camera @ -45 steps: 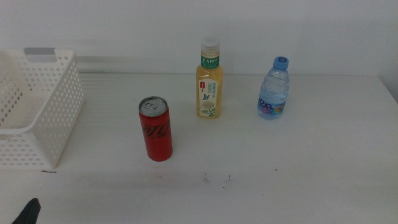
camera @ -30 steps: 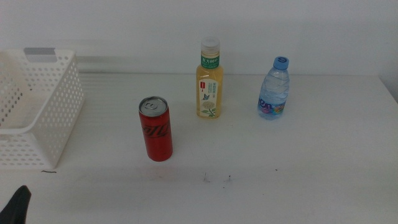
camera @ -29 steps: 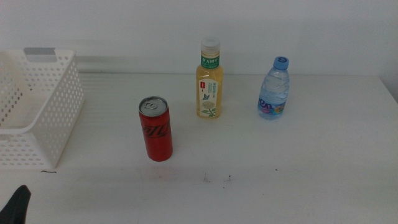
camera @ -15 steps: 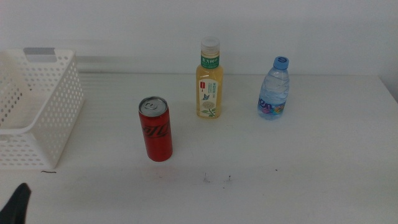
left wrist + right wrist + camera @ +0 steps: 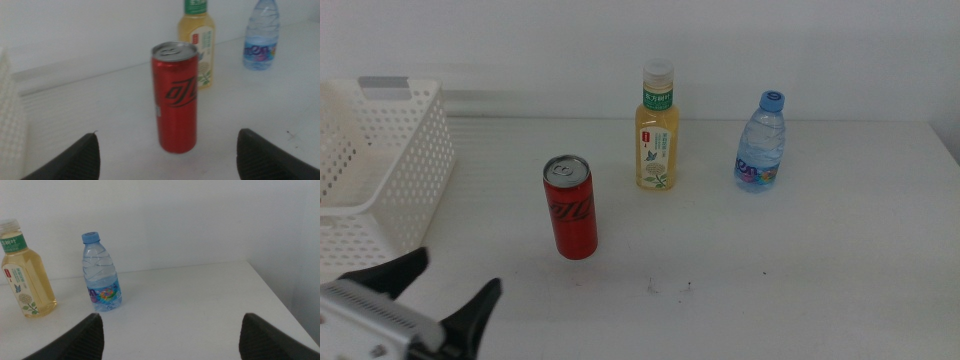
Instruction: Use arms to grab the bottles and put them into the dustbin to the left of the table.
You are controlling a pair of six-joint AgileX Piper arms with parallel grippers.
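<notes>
White tabletop (image 5: 800, 260) is occupied by the upright red can (image 5: 570, 207), well apart from the dustbin (image 5: 380, 180), so the left end effector (image 5: 438, 292), wide open and empty, should be centred around its middle before closing.

I saw the can (image 5: 570, 207) nearest, the tea bottle (image 5: 656, 127) behind it, the water bottle (image 5: 761, 143) rightmost, and the dustbin (image 5: 382, 170) far left.

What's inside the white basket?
The white basket looks empty in the part that shows. Its left portion is cut off by the picture's edge, so that stays unseen.
</notes>
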